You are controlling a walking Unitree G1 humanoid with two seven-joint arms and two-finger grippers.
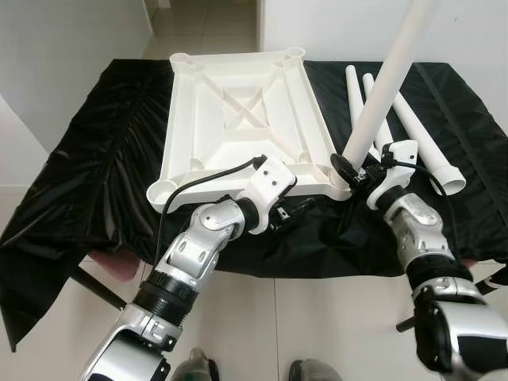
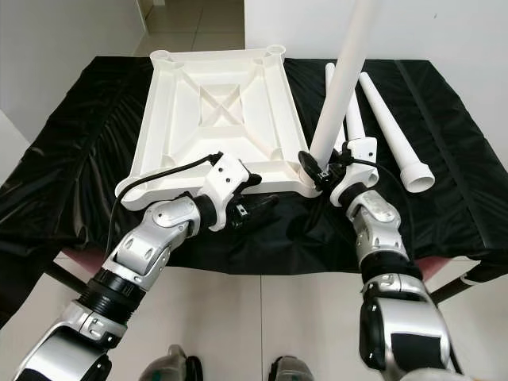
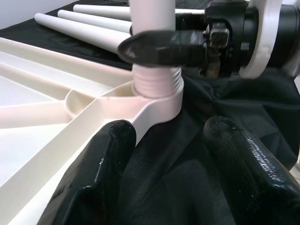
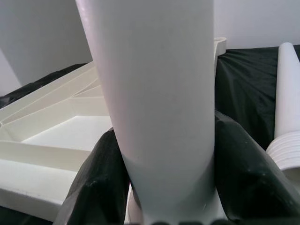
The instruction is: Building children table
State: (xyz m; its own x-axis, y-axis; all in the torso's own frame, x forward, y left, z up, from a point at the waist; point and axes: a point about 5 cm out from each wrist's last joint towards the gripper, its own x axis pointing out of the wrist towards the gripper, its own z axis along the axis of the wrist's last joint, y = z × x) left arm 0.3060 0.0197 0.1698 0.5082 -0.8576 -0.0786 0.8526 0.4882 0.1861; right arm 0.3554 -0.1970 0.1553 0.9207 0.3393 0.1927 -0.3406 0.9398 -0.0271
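A white tabletop [image 1: 238, 111] lies upside down on a black cloth. One white leg [image 1: 381, 95] stands upright with its threaded end [image 3: 156, 80] in the near right corner socket [image 3: 154, 101]. My right gripper [image 1: 352, 169] is shut on that leg just above the socket, and its fingers [image 4: 96, 183] press both sides. Beside the same corner, over the cloth, my left gripper [image 1: 295, 209] is open with nothing between its fingers [image 3: 93, 173]. Three more white legs [image 1: 413, 127] lie on the cloth to the right.
The black cloth [image 1: 103, 151] covers the whole table and hangs over its near edge. A white wall [image 1: 63, 48] stands at the left, and tiled floor [image 1: 317, 317] lies below the table's front.
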